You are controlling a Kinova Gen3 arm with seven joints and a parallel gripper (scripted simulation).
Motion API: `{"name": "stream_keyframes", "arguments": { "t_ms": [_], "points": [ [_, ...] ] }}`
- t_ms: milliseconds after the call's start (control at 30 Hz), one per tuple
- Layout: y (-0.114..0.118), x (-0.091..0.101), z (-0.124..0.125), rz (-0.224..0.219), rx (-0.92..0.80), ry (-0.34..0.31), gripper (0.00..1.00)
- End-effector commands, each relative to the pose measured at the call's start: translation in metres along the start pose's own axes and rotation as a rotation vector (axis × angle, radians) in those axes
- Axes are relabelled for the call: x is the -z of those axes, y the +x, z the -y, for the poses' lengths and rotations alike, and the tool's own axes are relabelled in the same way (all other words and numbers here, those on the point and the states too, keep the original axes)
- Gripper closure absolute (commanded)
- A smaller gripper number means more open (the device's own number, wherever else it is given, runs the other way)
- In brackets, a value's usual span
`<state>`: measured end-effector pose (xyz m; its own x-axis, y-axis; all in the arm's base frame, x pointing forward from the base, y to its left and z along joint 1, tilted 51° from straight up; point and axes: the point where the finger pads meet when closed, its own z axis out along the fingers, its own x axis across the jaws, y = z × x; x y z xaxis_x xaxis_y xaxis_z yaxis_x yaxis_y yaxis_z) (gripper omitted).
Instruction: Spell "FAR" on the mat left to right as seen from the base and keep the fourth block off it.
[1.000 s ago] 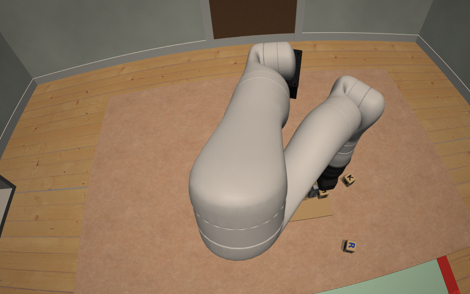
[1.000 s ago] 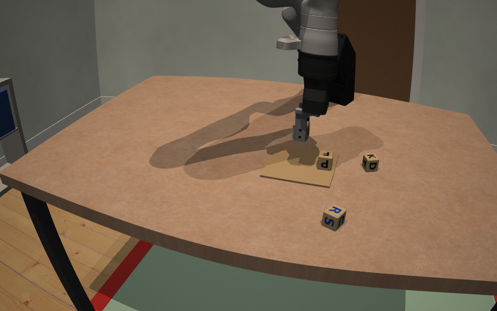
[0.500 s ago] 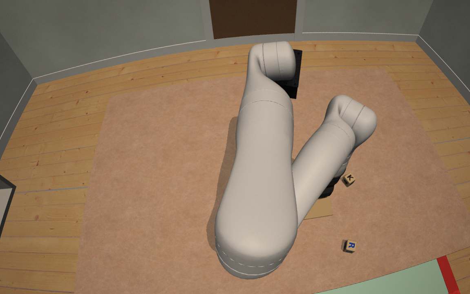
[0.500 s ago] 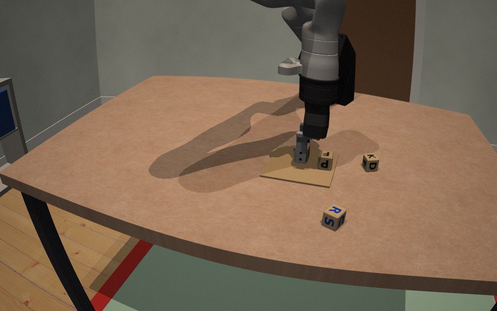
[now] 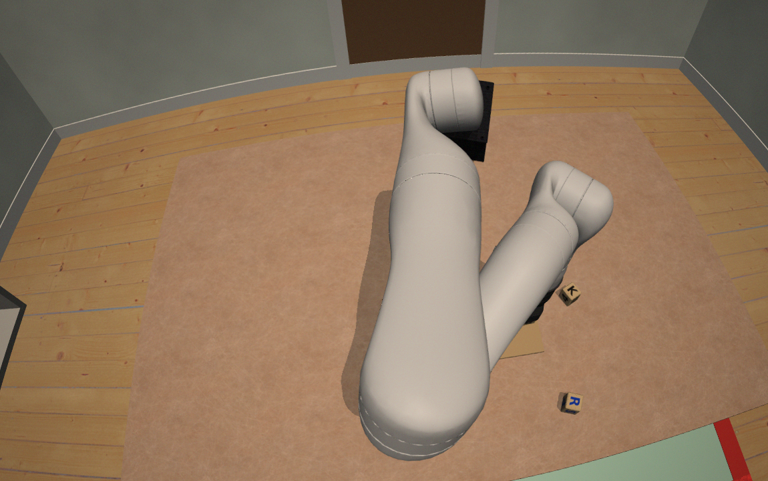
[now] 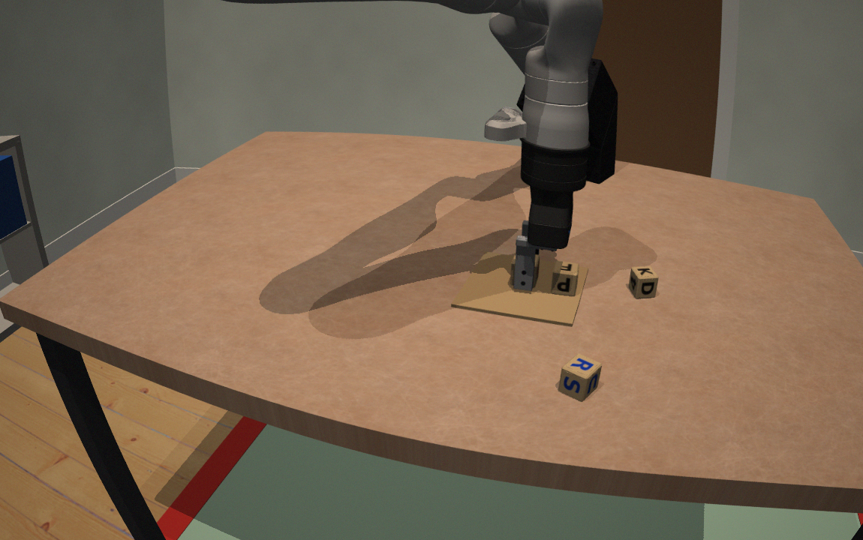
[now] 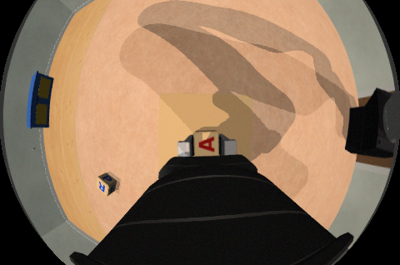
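The gripper (image 5: 535, 310) (image 6: 526, 271) (image 7: 206, 142) points down with its fingers part-way apart, one against each of two opposite sides of the A block (image 6: 536, 267) (image 7: 207, 144), and it has hold of it. The block is low over the mat (image 5: 523, 342) (image 6: 508, 305) (image 7: 183, 108); whether it already bears on it cannot be told. It looks like a small wooden cube, so it should be light and stiff, hard to crush. Its flat sides suit a square pinch like this one, though painted wood might slip or twist if one finger leaves first. An even, small opening and a straight lift would likely keep the red letter square.

Just beside the hand, apart from the nearer finger, the F block (image 6: 565, 278) sits on the mat. The gap is modest, so a wide opening could nudge it.

Farther out on that same side, off the mat, lies the K block (image 5: 569, 293) (image 6: 643, 283) — the spare, best left alone. Well apart from the hand, on the table (image 5: 255, 268) (image 6: 354, 376) (image 7: 117, 132), the R block (image 5: 571, 402) (image 6: 580, 377) (image 7: 107, 184) waits with its R up but turned. It probably wants the same pinch low on opposite sides, then a turn in the air — and a spot on the A block's other side, away from the F.
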<state>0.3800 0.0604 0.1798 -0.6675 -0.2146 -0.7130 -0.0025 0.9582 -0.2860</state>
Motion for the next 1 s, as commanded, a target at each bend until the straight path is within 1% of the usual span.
{"name": "stream_keyframes", "arguments": {
  "t_ms": [0,967],
  "points": [
    [-0.0002,0.0002,-0.0003,0.001,0.000,-0.001,0.43],
    [-0.0002,0.0002,-0.0003,0.001,0.000,-0.001,0.43]
  ]
}}
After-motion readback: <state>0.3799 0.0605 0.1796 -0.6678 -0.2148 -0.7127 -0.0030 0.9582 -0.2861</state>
